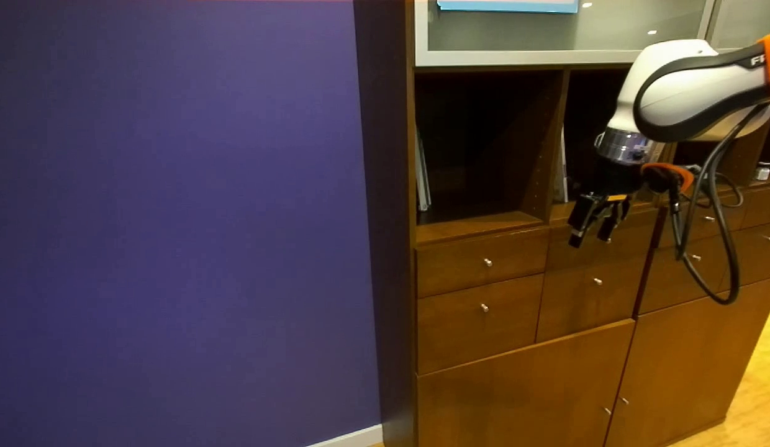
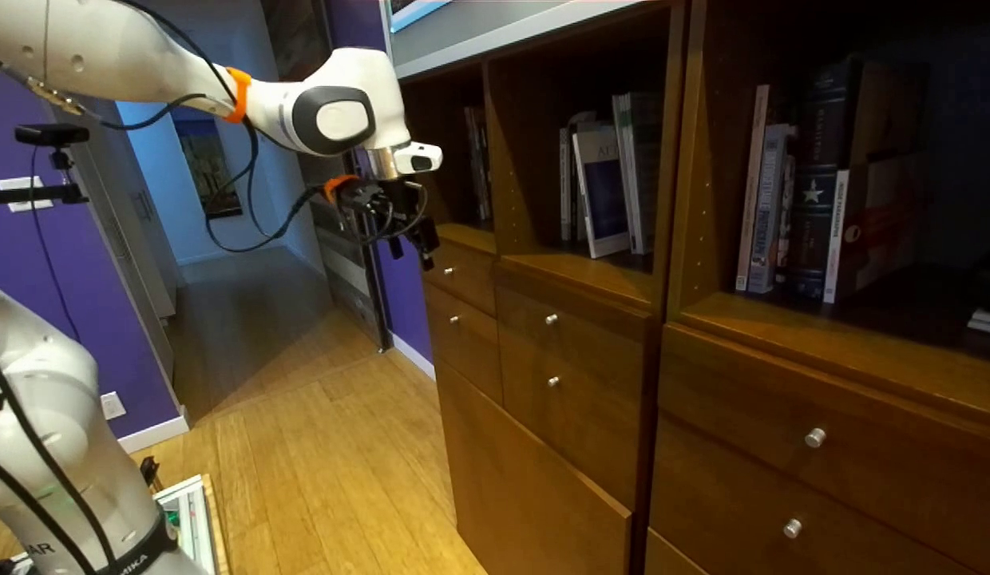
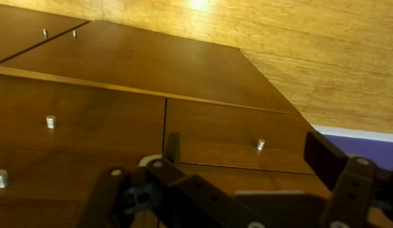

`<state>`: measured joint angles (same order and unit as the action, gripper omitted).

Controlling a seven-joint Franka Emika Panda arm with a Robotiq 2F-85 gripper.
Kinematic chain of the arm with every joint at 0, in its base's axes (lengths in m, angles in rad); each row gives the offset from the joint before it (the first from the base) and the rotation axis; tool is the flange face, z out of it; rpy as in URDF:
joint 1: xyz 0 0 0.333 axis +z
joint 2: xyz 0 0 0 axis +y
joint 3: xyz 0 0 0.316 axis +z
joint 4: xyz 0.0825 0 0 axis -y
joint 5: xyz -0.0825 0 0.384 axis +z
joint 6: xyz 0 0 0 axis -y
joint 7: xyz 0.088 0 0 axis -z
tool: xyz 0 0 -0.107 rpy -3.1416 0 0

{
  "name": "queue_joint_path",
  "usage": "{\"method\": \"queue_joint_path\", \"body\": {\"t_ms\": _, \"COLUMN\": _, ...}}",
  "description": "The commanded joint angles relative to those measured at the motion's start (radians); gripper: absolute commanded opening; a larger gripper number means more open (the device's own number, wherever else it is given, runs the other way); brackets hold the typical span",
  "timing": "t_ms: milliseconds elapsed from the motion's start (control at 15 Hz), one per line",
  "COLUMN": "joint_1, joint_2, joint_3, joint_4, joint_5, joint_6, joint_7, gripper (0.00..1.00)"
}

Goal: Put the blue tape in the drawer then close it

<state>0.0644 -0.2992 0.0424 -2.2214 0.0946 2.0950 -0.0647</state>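
We see no blue tape in any view, so we cannot tell whether it lies inside one of the wooden drawers [image 2: 587, 343], whose visible fronts all look closed, or elsewhere; we judge the task either finished or not begun, with opening, placing and closing all left. The gripper [image 3: 242, 145] has its fingers spread and nothing visible between them. In a shelf compartment [image 2: 549, 270], books [image 2: 603, 176] stand, one leaning

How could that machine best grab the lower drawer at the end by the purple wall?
Probably by its small shiny knob, coming from straight in front with the spread jaws closing on its sides. The drawer looks shut, so no edge seems free; only the knob juts from its flat front.
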Motion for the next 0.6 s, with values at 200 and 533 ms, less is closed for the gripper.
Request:
{"method": "queue_joint_path", "body": {"t_ms": 200, "joint_1": -0.05, "joint_2": -0.231, "joint_3": -0.027, "joint_4": -0.082, "joint_5": -0.073, "joint_6": -0.177, "joint_7": 0.026, "gripper": 1.0}}
{"method": "queue_joint_path", "body": {"t_ms": 533, "joint_1": -0.054, "joint_2": -0.254, "joint_3": -0.036, "joint_4": -0.061, "joint_5": -0.072, "joint_6": -0.174, "joint_7": 0.018, "gripper": 1.0}}
